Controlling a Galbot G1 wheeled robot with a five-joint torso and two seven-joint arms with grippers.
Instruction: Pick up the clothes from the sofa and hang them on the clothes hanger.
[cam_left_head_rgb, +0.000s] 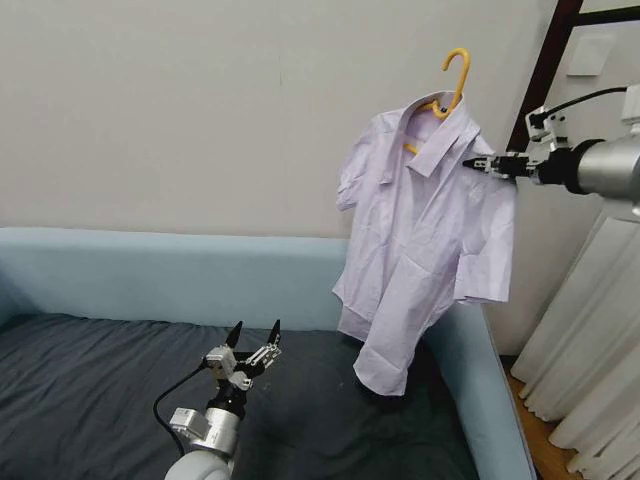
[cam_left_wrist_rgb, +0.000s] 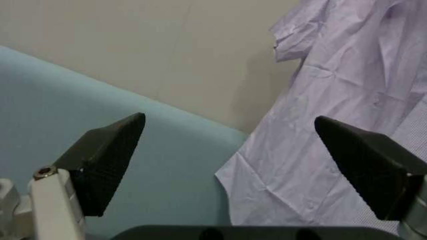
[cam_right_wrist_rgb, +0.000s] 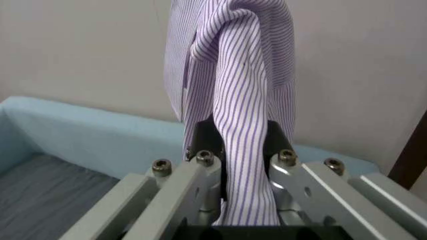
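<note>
Shirt (cam_left_head_rgb: 425, 235) cloth is clamped between the fingers of my right gripper (cam_left_head_rgb: 472, 162). In the right wrist view a bunched fold of it runs down through the closed jaws. I hold it at the shoulder, just beside the collar, high in front of the wall.

My left gripper (cam_left_head_rgb: 255, 335) hangs low over the dark seat cushion (cam_left_head_rgb: 90, 400) with its fingers spread wide and nothing between them. In its wrist view it looks towards the lower front of the garment.

As I judge it, the first half is done. The garment is off the sofa (cam_left_head_rgb: 150, 275) and its collar already sits around the yellow hanger (cam_left_head_rgb: 455, 75). The hanger's hook points up, free against the wall, and is caught on nothing I can see, so my right grip seems to carry the weight. Two things look left to do: hang the hanger up by its hook, and let go without the cloth sliding off.

The shirt is pale lilac with fine purple and white stripes, short-sleeved and collared. It is creased and hangs crooked. One sleeve is bunched up on the wall side. The lowest hem corner droops to the seat cushion, near the sofa's end wall. I cannot tell whether it touches.
</note>
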